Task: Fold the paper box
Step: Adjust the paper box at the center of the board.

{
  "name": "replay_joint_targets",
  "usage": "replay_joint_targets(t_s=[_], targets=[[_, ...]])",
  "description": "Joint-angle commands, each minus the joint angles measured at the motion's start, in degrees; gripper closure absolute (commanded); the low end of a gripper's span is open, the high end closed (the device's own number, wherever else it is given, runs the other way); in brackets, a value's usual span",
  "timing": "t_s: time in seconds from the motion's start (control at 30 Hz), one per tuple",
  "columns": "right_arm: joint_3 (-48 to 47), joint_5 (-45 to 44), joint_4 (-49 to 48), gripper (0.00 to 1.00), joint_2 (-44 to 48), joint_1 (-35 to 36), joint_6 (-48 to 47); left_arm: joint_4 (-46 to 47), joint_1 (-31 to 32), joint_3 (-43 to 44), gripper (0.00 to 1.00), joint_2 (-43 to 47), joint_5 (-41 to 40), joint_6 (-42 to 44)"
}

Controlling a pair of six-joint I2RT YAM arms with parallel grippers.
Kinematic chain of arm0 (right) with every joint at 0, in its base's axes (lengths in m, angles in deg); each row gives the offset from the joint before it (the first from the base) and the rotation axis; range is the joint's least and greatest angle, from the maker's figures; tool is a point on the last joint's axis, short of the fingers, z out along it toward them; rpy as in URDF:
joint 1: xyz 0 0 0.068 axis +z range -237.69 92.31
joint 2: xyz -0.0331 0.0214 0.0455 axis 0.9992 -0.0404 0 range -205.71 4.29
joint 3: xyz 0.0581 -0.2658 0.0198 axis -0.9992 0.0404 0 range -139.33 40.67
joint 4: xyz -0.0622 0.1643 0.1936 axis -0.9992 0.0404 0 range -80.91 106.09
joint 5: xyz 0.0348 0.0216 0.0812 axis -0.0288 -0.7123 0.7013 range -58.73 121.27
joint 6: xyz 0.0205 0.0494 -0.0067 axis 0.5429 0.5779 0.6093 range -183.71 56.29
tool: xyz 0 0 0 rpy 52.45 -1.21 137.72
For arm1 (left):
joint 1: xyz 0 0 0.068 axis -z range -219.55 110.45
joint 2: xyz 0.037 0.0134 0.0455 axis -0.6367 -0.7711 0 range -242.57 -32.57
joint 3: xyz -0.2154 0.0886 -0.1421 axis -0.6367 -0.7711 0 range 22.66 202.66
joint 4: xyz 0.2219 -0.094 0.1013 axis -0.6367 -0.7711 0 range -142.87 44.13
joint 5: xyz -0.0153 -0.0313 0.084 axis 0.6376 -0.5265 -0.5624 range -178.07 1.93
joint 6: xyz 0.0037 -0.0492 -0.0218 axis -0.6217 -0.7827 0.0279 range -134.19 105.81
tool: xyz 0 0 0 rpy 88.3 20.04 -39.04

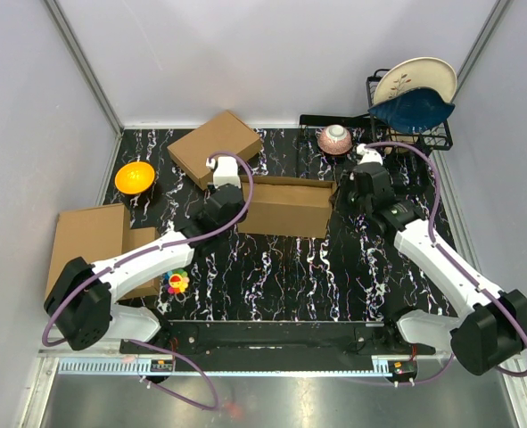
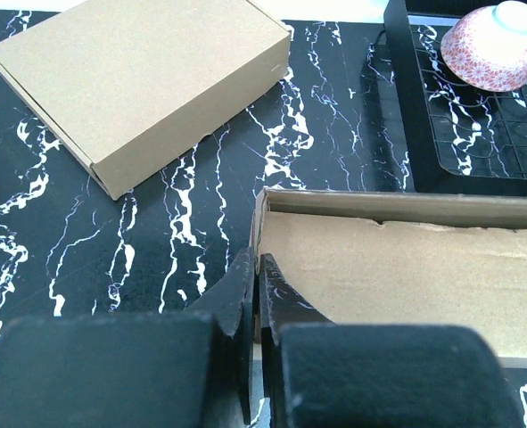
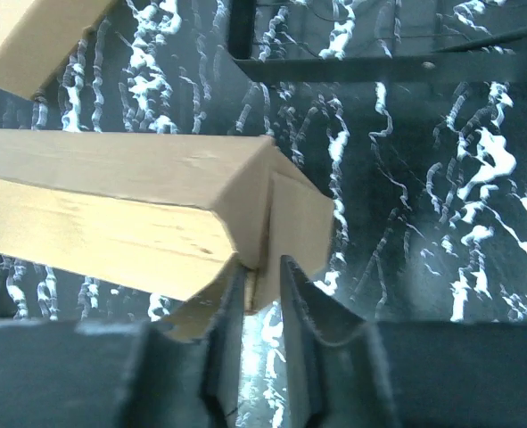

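The paper box (image 1: pixel 285 207) lies mid-table as a long brown cardboard tray with raised walls. In the left wrist view its inner panel (image 2: pixel 406 267) fills the right side. My left gripper (image 1: pixel 241 201) is at the box's left end, and its jaws (image 2: pixel 257 263) are shut on the thin edge of the left side wall. My right gripper (image 1: pixel 341 193) is at the box's right end. In the right wrist view the box's folded corner (image 3: pixel 111 205) hangs just above the jaws (image 3: pixel 261 267). They stand slightly open around the end flap, the right finger clear of it.
A smaller closed cardboard box (image 1: pixel 214 147) sits at the back left, an orange bowl (image 1: pixel 134 176) beside it. Flat cardboard (image 1: pixel 89 245) lies at the left edge, a colourful toy (image 1: pixel 177 283) near it. A black dish rack (image 1: pixel 415 134) with plates and a pink bowl (image 1: pixel 335 139) stand at the back right.
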Motion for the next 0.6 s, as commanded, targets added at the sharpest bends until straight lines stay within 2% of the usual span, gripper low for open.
replay_joint_targets(t_s=[0.0, 0.03, 0.13, 0.57], targets=[[1.5, 0.9, 12.8, 0.64, 0.3, 0.3, 1.2, -15.3, 2.2, -4.8, 1.00, -4.6, 3.6, -2.3], [1.0, 0.6, 13.5, 0.57, 0.7, 0.3, 1.2, -15.2, 2.2, -4.8, 1.00, -4.7, 3.3, -2.2], [-1.6, -0.1, 15.2, 0.47, 2.3, 0.3, 0.7, -15.3, 2.5, -4.6, 1.00, -5.0, 2.8, -2.0], [-11.2, -2.5, 16.5, 0.42, 4.9, 0.3, -1.9, -15.7, 3.4, -4.3, 1.00, -5.1, 0.7, -1.4]])
